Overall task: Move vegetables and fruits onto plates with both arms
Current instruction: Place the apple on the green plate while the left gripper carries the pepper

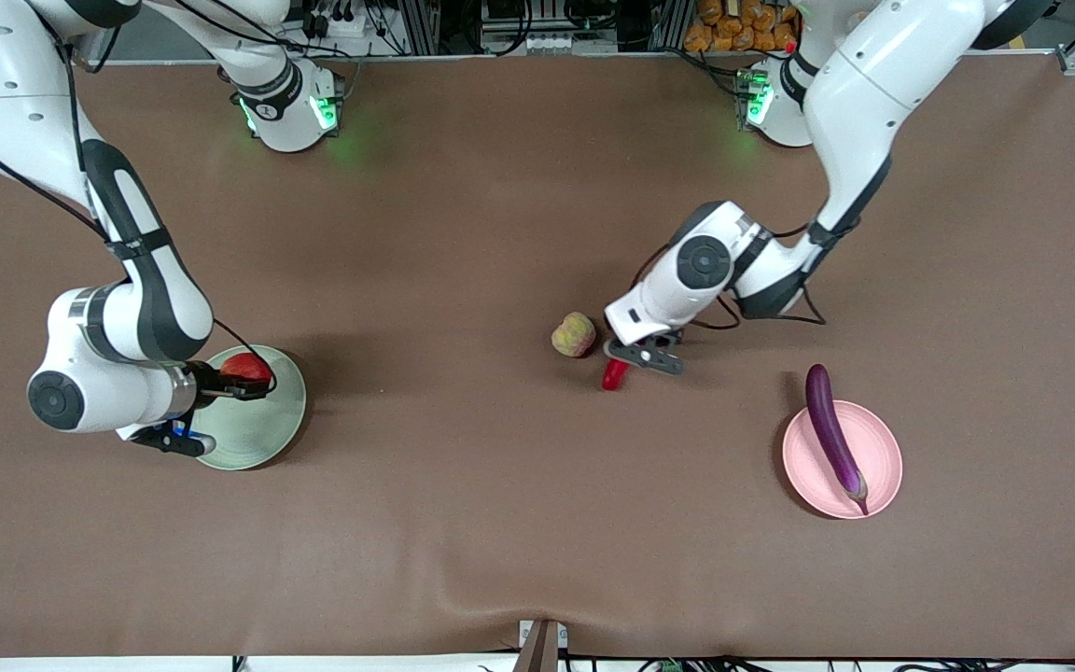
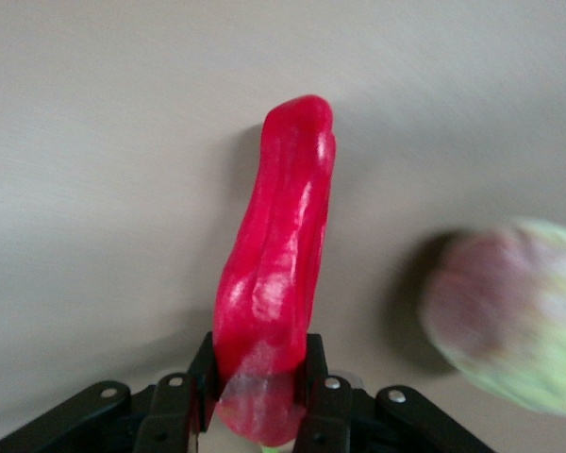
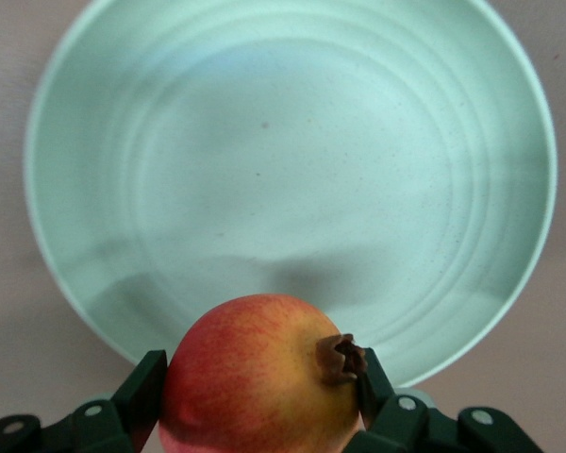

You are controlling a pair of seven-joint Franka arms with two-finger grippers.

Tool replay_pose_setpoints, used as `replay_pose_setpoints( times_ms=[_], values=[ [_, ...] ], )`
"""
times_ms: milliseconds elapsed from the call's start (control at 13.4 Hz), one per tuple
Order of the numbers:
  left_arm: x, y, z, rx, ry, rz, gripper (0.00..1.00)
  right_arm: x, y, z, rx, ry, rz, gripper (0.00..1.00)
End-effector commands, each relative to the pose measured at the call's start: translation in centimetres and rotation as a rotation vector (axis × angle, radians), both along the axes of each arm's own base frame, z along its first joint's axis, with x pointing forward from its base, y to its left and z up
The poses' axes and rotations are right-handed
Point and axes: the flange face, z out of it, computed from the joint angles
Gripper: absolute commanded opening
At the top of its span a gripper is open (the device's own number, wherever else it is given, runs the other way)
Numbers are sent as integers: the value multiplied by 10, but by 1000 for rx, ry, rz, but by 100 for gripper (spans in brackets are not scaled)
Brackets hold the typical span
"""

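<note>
Left end effector [image 1: 635, 359]: clamped on the red chili pepper [image 2: 275, 255], low at mid tabletop [image 1: 463, 523].
Pepper axis: runs straight out from the fingers, gripped at one end.
Ribbed fruit [image 1: 574, 334]: just beside the pepper.
Key relation: pink plate [image 1: 883, 471], eggplant [image 1: 833, 434] lying on it, sits toward the left arm's end.
Right end effector [image 3: 264, 401]: gripping the red fruit [image 3: 259, 373] over the green plate [image 3: 123, 189].

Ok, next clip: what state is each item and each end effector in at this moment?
Red chili pepper: gripped, just lifted off the table.
Left end effector: shut on the pepper.
Red fruit: held over the green plate.
Right end effector: shut on the fruit.
Eggplant: lying on the pink plate.
Ribbed fruit: loose on the table.
</note>
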Motion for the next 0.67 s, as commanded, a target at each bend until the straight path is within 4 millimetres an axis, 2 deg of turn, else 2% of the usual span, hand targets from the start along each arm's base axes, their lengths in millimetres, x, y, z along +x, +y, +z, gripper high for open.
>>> replay_pose_setpoints(
  times_ms=[0,75,149,224,298,447,596],
  values=[
    [45,75,59,88,-27,123,0,-15,-9,1,-6,-12,7,48],
    [68,104,76,79,-35,175,0,-14,-8,3,-5,-13,5,88],
    [81,108,95,45,-45,202,0,-12,-4,7,-1,-19,7,100],
    [92,126,103,39,-36,244,0,-6,5,17,3,-38,8,100],
    [100,145,108,37,-34,289,0,3,24,35,16,-45,33,100],
    [117,200,113,37,-35,382,0,29,49,85,54,-52,45,100],
    [129,248,104,27,-19,463,0,43,102,114,100,-88,9,100]
  ],
)
